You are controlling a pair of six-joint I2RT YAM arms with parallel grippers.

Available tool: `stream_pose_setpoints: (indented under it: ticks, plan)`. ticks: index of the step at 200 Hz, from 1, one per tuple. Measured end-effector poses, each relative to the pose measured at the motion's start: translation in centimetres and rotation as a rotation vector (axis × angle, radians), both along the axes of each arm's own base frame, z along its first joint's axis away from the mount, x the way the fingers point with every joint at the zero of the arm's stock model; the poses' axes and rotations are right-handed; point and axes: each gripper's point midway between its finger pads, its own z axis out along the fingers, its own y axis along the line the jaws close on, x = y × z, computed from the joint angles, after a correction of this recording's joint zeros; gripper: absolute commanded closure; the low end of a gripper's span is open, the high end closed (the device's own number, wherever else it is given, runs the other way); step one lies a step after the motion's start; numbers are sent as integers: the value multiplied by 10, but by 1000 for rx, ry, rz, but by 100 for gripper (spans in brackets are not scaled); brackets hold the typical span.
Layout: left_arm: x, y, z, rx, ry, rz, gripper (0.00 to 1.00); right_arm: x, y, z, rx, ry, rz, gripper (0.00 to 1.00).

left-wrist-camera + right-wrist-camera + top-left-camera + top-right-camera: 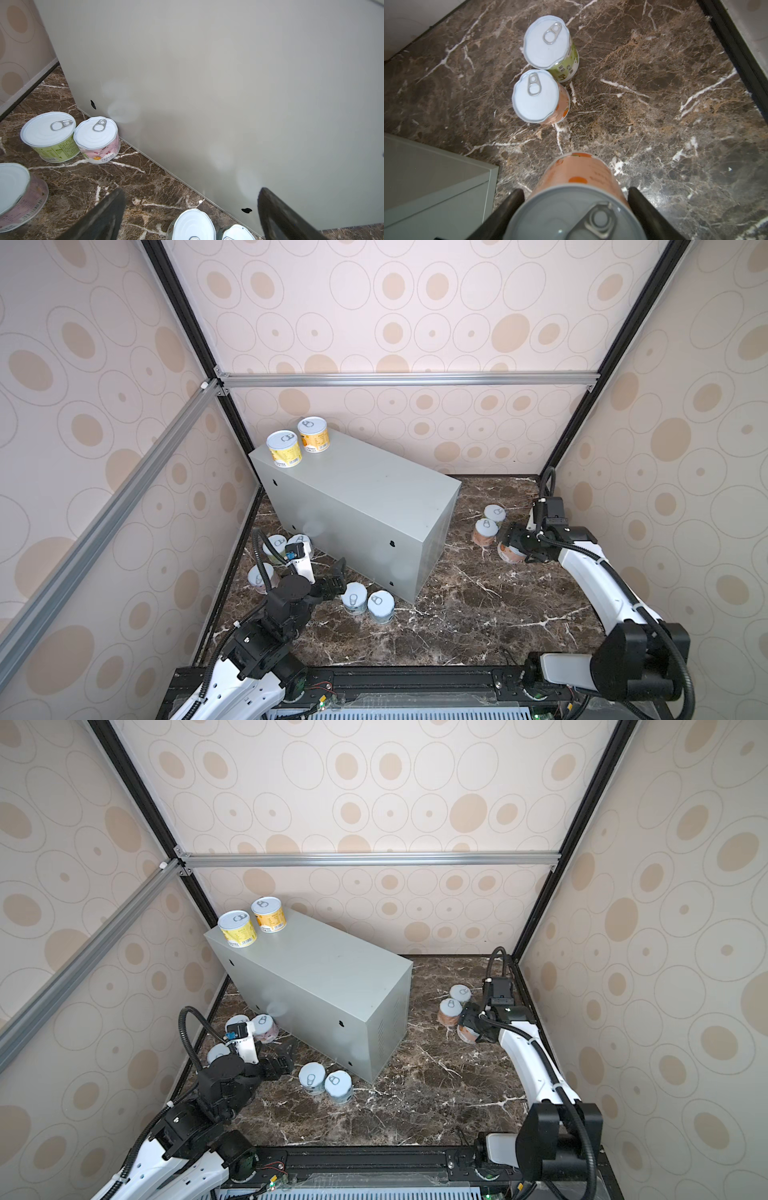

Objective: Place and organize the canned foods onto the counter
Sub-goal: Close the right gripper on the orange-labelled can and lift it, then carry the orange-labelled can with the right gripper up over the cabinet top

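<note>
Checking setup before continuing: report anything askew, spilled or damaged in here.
Only the counter stands out: it sits diagonal to the back wall, not square with it. No can lies toppled, and nothing is spilled.

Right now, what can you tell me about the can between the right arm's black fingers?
It is a short round can with a peach label showing oranges and print, and a silvery, unopened pull-tab lid; it looks like metal. The right end effector grips it, one black finger on each side. It is near the grey box's end; whether it clears the marble floor is unclear.
</note>
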Motion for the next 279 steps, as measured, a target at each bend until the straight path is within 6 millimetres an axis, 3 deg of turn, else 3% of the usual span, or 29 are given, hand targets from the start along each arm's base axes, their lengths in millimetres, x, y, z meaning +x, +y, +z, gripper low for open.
stream_pose_setpoints:
  ticks: [77, 103, 153, 200, 279]
  plan:
    - [-5, 4, 25, 41, -33, -21, 1, -53, 34, 53, 49, -80, 152, 65]
    - [-6, 4, 28, 49, -38, -24, 1, -62, 42, 82, 57, -120, 195, 67]
    - [-5, 4, 26, 72, -35, -31, 1, -72, 62, 143, 49, -199, 309, 67]
    - [-1, 3, 22, 122, -24, -31, 1, -70, 80, 181, 30, -207, 402, 65]
    - [5, 4, 35, 154, -63, -19, 1, -62, 131, 242, -20, -243, 603, 67]
